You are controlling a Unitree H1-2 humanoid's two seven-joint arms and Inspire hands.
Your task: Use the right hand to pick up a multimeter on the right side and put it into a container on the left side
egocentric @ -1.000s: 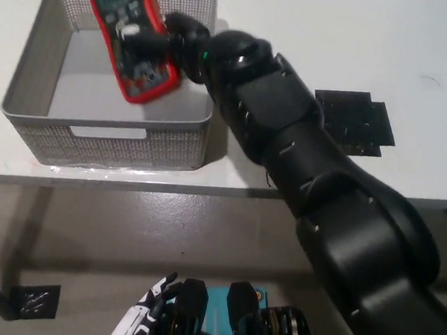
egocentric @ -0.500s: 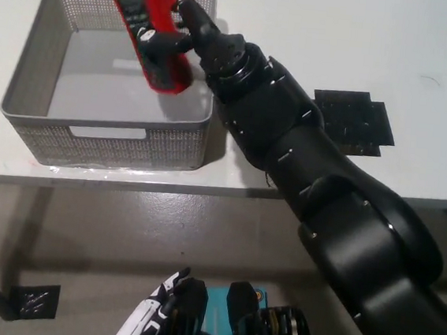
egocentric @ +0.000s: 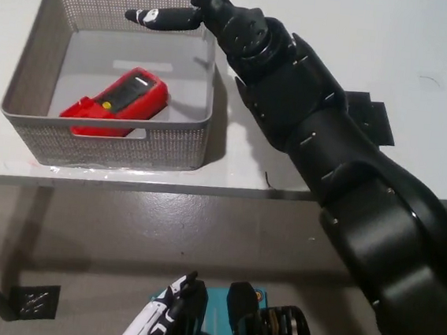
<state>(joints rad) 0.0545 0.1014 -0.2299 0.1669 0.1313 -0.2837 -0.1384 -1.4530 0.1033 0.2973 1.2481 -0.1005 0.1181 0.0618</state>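
Note:
The red multimeter (egocentric: 117, 100) lies flat on the floor of the grey mesh container (egocentric: 38, 39), screen down, near the front wall. My black right hand (egocentric: 183, 7) hovers open over the container's far right part, fingers spread, holding nothing. Its arm crosses the container's right rim. My white left hand (egocentric: 157, 323) rests low at the bottom of the picture, below the table edge.
A black square mat (egocentric: 362, 121) lies on the white table to the right, partly behind my right arm. The table's front edge (egocentric: 127, 186) runs across the middle of the picture, with floor below it.
My right hand has let go of the multimeter, which dropped from above the container onto its floor. The hand has opened and moved toward the far rim.

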